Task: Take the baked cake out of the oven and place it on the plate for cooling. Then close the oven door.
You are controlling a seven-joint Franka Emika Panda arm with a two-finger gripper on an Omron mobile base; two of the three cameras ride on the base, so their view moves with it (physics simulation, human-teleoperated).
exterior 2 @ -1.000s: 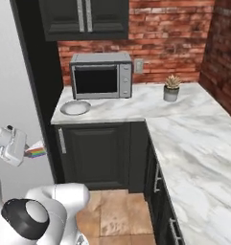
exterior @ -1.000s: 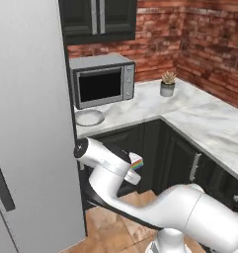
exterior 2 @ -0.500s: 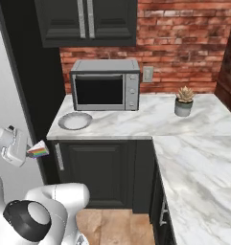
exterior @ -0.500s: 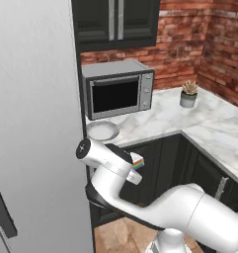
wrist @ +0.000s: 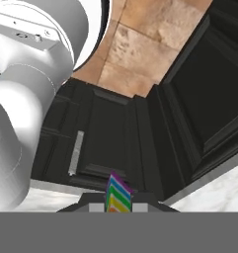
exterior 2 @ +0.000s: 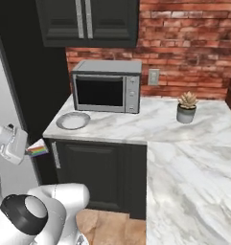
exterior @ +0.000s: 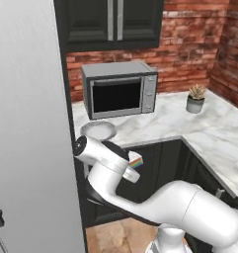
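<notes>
You have the baked cake (exterior 2: 39,150) clamped in the claw (exterior 2: 30,151), its rainbow-striped side facing out toward the cabinets. In the hand view the striped slice (wrist: 118,195) sits between the claw's fingers at the bottom of the picture, with the dark lower cabinet door and its silver handle (wrist: 76,152) beyond.

What the next move turns on is height and direction: the plate (exterior 2: 73,120) lies down and forward of the cake, on the marble worktop (exterior 2: 136,125) near its left front corner, just in front of the silver microwave (exterior 2: 106,85). The cake hangs higher than the worktop's edge and to the left of the plate, out in front of the dark cabinet face. From the left base view the same holds: cake (exterior: 135,162) high, plate (exterior: 98,130) below and a little behind it.

So you will likely need to carry the cake forward and rightward over the plate before lowering. Going straight across should keep the slice clear of the edge. The oven door is already closed.
</notes>
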